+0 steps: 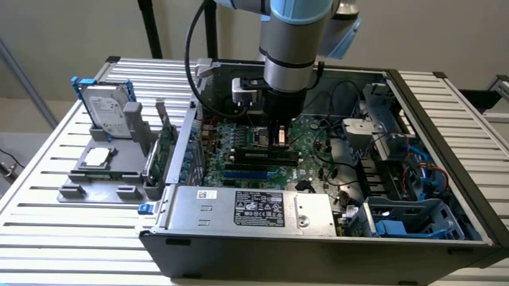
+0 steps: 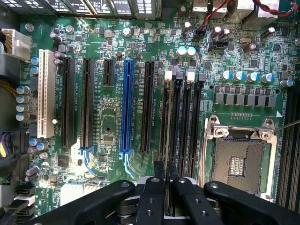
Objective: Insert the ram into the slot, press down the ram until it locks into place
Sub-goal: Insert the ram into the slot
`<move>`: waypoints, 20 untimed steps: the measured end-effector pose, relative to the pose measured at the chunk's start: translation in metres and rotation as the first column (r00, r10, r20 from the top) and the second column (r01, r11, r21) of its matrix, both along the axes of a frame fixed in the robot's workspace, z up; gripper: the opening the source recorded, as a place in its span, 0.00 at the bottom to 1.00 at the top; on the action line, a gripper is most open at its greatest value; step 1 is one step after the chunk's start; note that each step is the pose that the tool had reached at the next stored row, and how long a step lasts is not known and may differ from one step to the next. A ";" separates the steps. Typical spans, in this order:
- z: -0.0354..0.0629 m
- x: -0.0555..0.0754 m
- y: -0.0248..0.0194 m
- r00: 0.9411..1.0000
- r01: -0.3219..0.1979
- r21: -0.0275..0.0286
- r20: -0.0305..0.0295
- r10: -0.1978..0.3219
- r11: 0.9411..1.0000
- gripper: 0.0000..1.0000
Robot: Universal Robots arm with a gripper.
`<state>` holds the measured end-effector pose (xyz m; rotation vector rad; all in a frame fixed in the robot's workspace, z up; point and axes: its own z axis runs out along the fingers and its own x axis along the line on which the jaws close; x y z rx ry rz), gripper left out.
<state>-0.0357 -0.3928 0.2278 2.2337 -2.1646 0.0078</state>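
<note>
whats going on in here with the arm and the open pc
A robot arm holds its gripper low inside the open computer case, right over the memory slots on the motherboard. A thin strip in line with the gripper looks like the ram seen edge-on at one slot; whether it is locked in cannot be told.

In the wrist view the ram (image 2: pixel 168 122) appears as a thin strip seen edge-on. Its chips are out of sight and its near end is hidden between the fingers (image 2: pixel 158 187) of the gripper (image 2: pixel 166 169), which seem pressed against it, so whether it is fully seated cannot be told. In the exterior view the arm (image 1: pixel 296 42) is cut off by the top edge, and its wrist covers the place where the stick is held.
</note>
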 end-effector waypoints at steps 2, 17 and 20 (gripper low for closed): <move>0.0000 0.000 0.0000 1.000 0.000 0.000 0.000 0.000 1.000 0.14; 0.0005 0.000 -0.0012 1.000 0.000 0.000 0.003 0.000 1.000 0.14; -0.0001 0.000 -0.0012 1.000 0.000 0.000 0.006 0.000 1.000 0.14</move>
